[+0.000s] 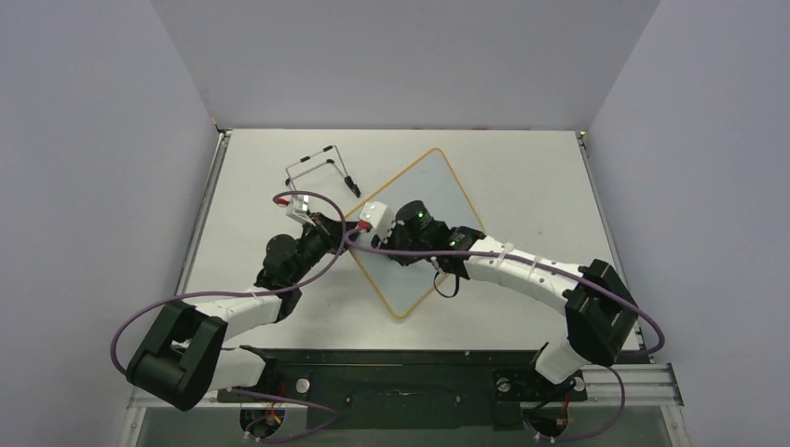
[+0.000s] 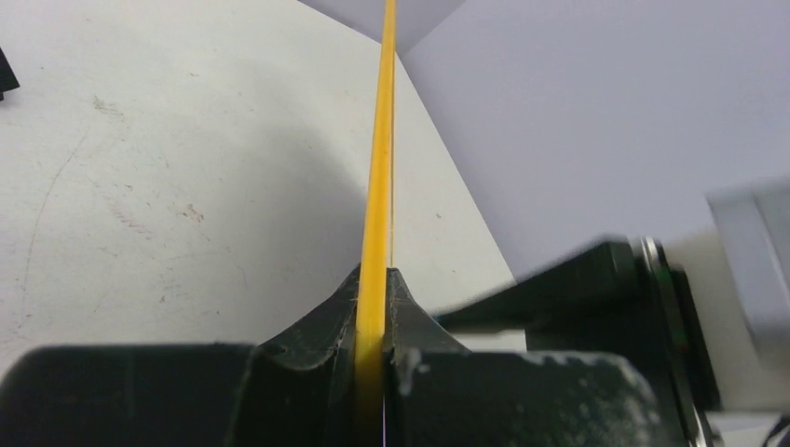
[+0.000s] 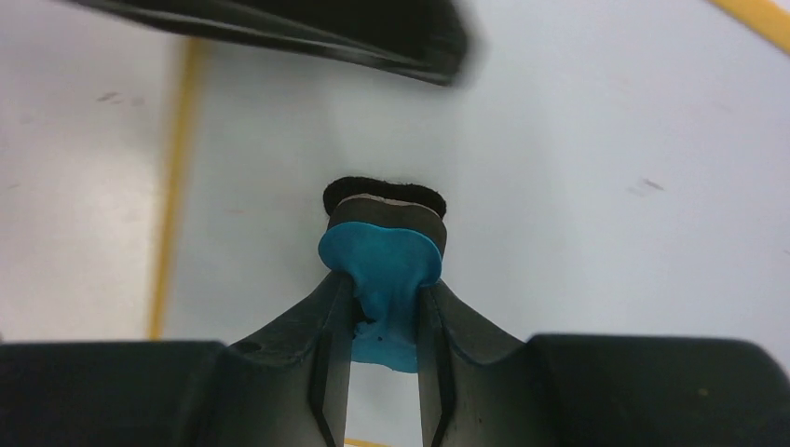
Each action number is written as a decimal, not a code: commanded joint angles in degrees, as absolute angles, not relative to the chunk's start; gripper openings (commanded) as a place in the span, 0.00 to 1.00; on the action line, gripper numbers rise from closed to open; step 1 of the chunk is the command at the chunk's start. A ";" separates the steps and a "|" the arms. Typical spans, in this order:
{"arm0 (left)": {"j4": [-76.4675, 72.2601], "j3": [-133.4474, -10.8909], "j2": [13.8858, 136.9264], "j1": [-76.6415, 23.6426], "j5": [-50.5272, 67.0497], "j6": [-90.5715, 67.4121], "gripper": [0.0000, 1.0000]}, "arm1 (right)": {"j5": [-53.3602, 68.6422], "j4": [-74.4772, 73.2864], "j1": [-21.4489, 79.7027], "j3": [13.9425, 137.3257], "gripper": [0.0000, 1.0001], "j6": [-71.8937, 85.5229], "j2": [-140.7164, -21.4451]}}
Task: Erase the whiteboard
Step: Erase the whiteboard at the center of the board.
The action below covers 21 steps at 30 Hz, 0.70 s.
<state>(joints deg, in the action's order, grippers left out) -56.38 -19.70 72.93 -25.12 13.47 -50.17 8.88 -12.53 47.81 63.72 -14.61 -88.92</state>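
Whiteboard (image 1: pixel 438 191) sits on the desk (image 1: pixel 522 177) as a diamond, long axis running near-left to far-right. The left arm (image 1: pixel 244 309) and right arm (image 1: pixel 522 270) meet over its left corner, with a wire stand (image 1: pixel 321 168) just beyond its far-left edge.

Left wrist: the left pincer (image 2: pixel 376 284) is pinching the board's yellow rim, seen edge-on.

Right wrist: the right pincer (image 3: pixel 384 293) squeezes a blue eraser (image 3: pixel 382 261), its dark pad against the white face.

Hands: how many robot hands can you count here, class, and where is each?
2. The left hand is shut on the whiteboard at its yellow frame. The right hand grips a blue eraser over the board's white face. None seem hidden.
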 commanded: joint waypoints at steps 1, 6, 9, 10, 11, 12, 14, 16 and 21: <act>-67.22 -21.66 70.32 -25.75 14.51 -50.92 0.00 | 9.85 -13.71 57.81 61.71 0.00 -19.79 -88.41; -66.07 -21.37 69.25 -25.68 14.45 -50.48 0.00 | 9.55 -12.25 54.64 60.40 0.00 -19.51 -88.09; -66.70 -21.31 69.56 -25.67 14.94 -50.47 0.00 | 11.67 -10.92 48.59 60.65 0.00 -15.64 -87.67; -66.88 -21.29 69.77 -25.67 15.03 -50.55 0.00 | 11.71 -10.69 46.51 60.43 0.00 -15.46 -87.18; -67.30 -21.28 69.87 -25.66 15.20 -50.65 0.00 | 11.61 -10.17 45.84 59.71 0.00 -15.34 -86.92; -67.53 -21.27 70.14 -25.66 15.25 -50.73 0.00 | 11.74 -10.05 45.28 59.30 0.00 -15.40 -86.66; -68.15 -21.27 70.43 -25.59 15.40 -50.98 0.00 | 12.99 -10.68 45.75 58.73 0.00 -15.86 -87.02; -68.37 -21.23 70.42 -25.58 15.67 -51.13 0.00 | 12.92 -11.52 46.77 58.49 0.00 -16.87 -87.97; -67.58 -20.68 69.33 -25.16 16.13 -50.89 0.00 | 10.89 -8.64 39.13 60.27 0.00 -10.63 -92.11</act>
